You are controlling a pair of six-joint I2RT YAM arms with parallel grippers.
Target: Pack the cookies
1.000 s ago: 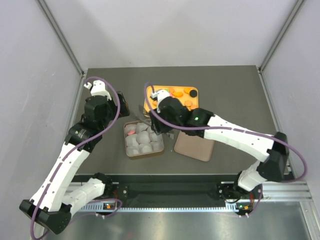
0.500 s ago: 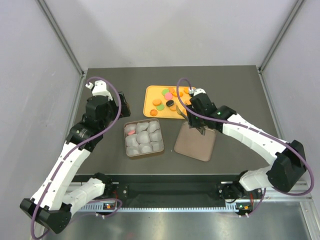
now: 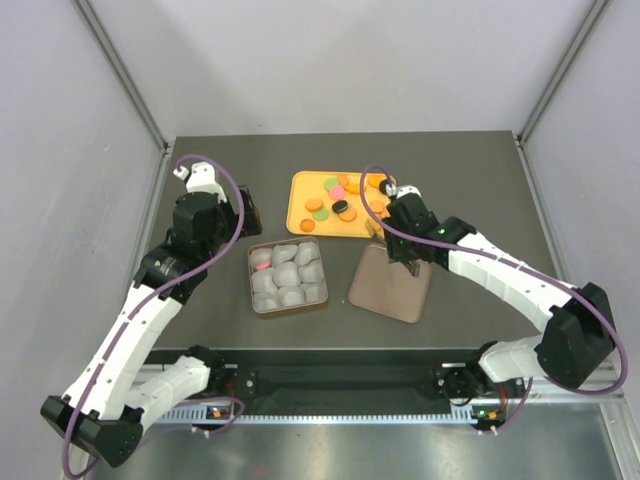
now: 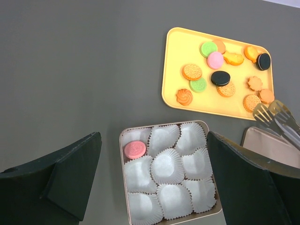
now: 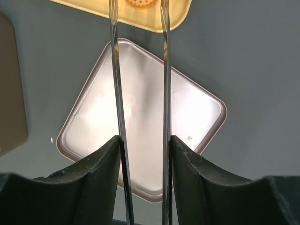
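Inspecting the dark worktop (image 3: 480, 190), we found the small round flat cookies (image 4: 220, 78), mostly orange with pink, green and black among them, lying loose on a yellow rectangular tray (image 4: 180, 51) near the middle of the far edge. One pink cookie (image 4: 135, 149) sat in the far-left of the white pleated paper cups (image 4: 167, 166) that filled a brown square metal tin (image 3: 290, 311) toward the near edge. A pale square metal lid (image 5: 192, 112) lay just right of the tin. The right gripper (image 5: 143, 150) was clamped on slim metal tongs (image 5: 116, 93), whose arms stood apart with their tips at the tray's near right corner. The left gripper (image 4: 153, 136) hovered off the tin's far-left corner with its fingers spread wide.
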